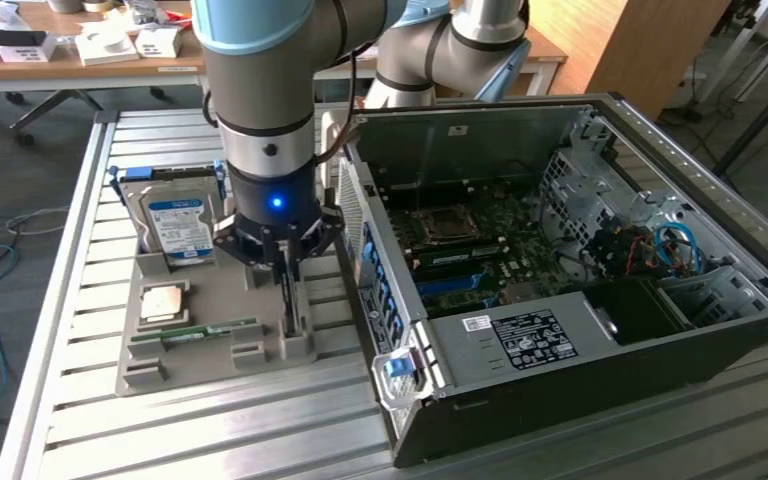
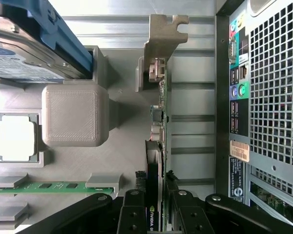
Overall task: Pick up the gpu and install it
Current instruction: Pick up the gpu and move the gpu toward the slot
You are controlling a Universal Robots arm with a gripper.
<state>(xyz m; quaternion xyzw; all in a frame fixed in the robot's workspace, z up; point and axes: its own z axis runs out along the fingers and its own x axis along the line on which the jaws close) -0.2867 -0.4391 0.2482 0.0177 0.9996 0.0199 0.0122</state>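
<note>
The gpu (image 2: 161,112) stands on edge in a slot of the grey tray (image 2: 71,117), its metal bracket (image 2: 161,34) at the far end. In the exterior view the gpu (image 1: 289,312) shows as a thin dark card on the tray side nearest the case. My gripper (image 2: 156,197) is straight above it, and its black fingers (image 2: 135,207) press against both faces of the card. In the exterior view my gripper (image 1: 285,268) reaches down onto the card's upper edge. The card still sits in its slot.
On the tray (image 1: 244,290) lie a silver hard drive (image 1: 179,228), a processor (image 1: 164,300) and a green memory stick (image 1: 197,331). The open computer case (image 1: 558,250) stands close beside the tray on the exterior view's right, its rear panel (image 2: 237,107) near the card.
</note>
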